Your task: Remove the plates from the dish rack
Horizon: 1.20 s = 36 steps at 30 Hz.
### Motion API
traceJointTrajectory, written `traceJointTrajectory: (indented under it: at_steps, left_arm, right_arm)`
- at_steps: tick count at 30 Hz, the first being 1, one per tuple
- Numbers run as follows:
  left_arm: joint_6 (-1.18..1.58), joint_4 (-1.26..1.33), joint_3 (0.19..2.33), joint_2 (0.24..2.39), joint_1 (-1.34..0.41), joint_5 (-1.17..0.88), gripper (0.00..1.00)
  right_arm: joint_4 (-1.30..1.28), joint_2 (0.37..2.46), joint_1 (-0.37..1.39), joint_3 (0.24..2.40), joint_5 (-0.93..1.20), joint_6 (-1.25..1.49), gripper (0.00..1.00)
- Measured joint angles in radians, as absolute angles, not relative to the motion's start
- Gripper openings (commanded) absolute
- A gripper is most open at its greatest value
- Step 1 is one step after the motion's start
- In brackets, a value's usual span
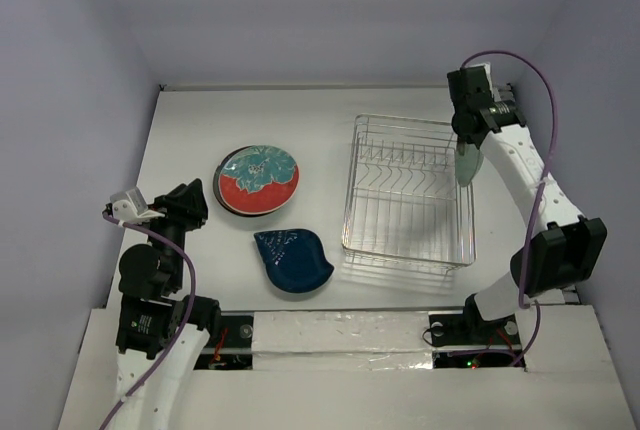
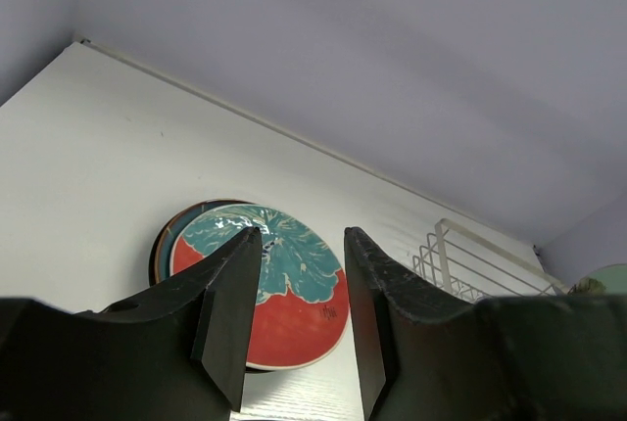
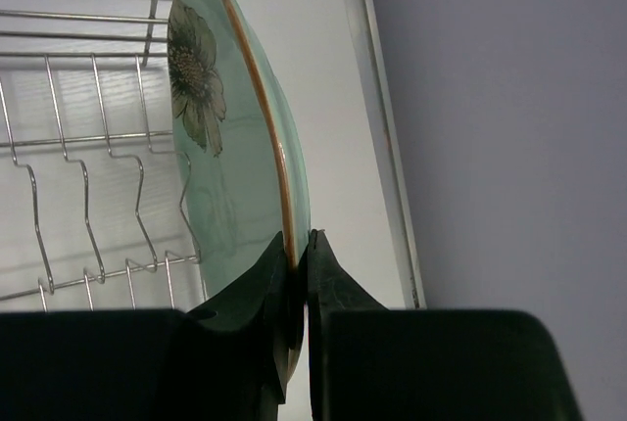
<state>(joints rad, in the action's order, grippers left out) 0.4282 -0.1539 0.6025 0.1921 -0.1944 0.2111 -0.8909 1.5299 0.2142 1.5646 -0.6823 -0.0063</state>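
Overhead looks down; wrist views low, sharing dish rack (image 1: 405, 190).

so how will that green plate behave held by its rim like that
Likely stiff and breakable: the green plate looks glazed ceramic. That gloss could let it slip, since the right gripper pinches only its rim. Held on edge, it may swing.

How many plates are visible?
3 plainly: red flowered plate atop a stack, navy leaf-shaped dish beside it, mint-green plate in right gripper by wire rack. More may hide beneath.
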Motion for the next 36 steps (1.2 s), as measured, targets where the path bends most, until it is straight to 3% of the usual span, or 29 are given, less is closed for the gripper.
traceJointTrajectory:
  at_steps: [3, 10, 14, 20, 30, 36]
  left_arm:
    - [0.428, -0.154, 0.603, 0.192, -0.194, 0.211, 0.37]
    - [0.429, -0.154, 0.603, 0.192, -0.194, 0.212, 0.54]
    - [0.429, -0.154, 0.603, 0.192, -0.194, 0.211, 0.57]
    - [0.429, -0.154, 0.603, 0.198, -0.194, 0.211, 0.58]
    - [0.429, -0.154, 0.603, 0.203, -0.194, 0.211, 0.59]
    - [0.429, -0.154, 0.603, 0.208, -0.194, 0.211, 0.59]
  right_arm:
    - [-0.923, 1.559, 0.244, 1.647, -0.723, -0.008, 0.00]
    - [-0.898, 1.494, 0.346, 1.920, -0.646, 0.101, 0.00]
    - [-0.817, 1.380, 0.430, 1.884, -0.514, 0.217, 0.00]
    - [-0.569, 1.312, 0.537, 1.608, -0.262, 0.461, 0.00]
    - [-0.303, 1.768, 0.767, 1.555, -0.090, 0.751, 0.00]
    - [-0.213, 1.903, 0.803, 1.554, -0.045, 0.867, 0.02]
